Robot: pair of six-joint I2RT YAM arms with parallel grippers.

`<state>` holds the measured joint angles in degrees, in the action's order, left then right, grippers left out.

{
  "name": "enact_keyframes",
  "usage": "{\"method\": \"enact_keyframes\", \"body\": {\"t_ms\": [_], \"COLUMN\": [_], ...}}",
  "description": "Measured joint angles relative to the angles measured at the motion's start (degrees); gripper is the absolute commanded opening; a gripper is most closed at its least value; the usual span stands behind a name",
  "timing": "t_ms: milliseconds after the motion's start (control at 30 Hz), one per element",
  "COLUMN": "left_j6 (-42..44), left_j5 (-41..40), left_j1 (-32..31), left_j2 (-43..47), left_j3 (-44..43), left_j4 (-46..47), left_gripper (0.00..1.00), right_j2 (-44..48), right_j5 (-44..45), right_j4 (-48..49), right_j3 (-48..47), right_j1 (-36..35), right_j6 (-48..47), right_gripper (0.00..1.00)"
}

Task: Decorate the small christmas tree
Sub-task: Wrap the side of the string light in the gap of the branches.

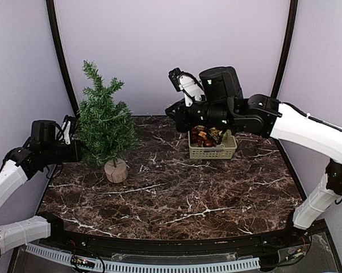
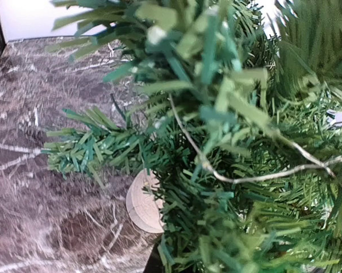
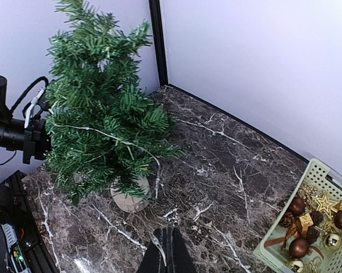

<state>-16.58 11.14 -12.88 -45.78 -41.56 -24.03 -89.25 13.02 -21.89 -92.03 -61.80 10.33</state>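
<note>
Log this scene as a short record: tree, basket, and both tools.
tree: small christmas tree, upright in stump base, left part of table
on tree: thin wire draped across branches; no ornaments seen
basket: basket at rear right, holding brown and gold ornaments
left tool: left tool shut, tip buried in the tree's branches
right tool: right tool shut, empty, above the table

Lab test booth; plain lilac walls (image 1: 159, 45); marbled tabletop (image 1: 176, 193)
</note>
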Motion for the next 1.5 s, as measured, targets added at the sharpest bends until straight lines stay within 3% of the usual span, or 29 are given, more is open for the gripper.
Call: {"method": "enact_keyframes", "body": {"t_ms": [300,433,500,600,733,900,1133,1333,1433,1500], "left_j6": [6.08,7.45,8.02,8.39,7.91,6.27,2.23,-4.63,-7.61,-9.64], "left_j5": [3.82,4.07,3.52,2.29,0.57,0.9,4.98,8.35,8.76,9.4], "left_j1": [4.17,5.2,5.31,5.4,5.4,5.4,5.4,5.4,5.4,5.4], "left_j2": [-6.45,-6.64,-5.88,-2.51,3.69,8.44,7.91,8.28,9.6,10.58], "left_j3": [-1.27,-1.4,-1.53,-1.57,-1.62,-2.27,-6.34,-3.74,-0.39,1.9], "left_j4": [4.98,5.07,4.87,3.28,0.13,-3.17,-6.6,-7.67,-7.69,-7.34], "left_gripper": [0.02,0.15,0.26,0.52,0.68,0.74,0.81,0.87,0.86,0.8], "right_j2": [-0.22,-0.22,-0.22,-0.24,-0.28,-0.44,-1.49,-4.66,-6.08,-7.32], "right_j5": [-1.68,-1.84,-1.84,-1.64,-1.07,-0.09,1.95,2.89,3.32,3.39], "right_j4": [1.03,1.05,1.25,1.18,0.98,0.52,0.07,-0.81,-1.29,-1.53], "right_j3": [0.26,0.61,0.59,0.5,-0.39,-2.32,-5.27,-9.55,-11.87,-14.12], "right_j1": [0.0,0.0,0.0,0.0,0.0,0.0,0.0,0.0,0.11,0.37], "right_j6": [1.33,2.12,2.21,2.21,2.21,2.21,2.21,2.21,2.19,2.19], "right_gripper": [0.0,0.0,0.0,0.0,0.0,0.0,0.0,0.0,0.0,0.0]}}
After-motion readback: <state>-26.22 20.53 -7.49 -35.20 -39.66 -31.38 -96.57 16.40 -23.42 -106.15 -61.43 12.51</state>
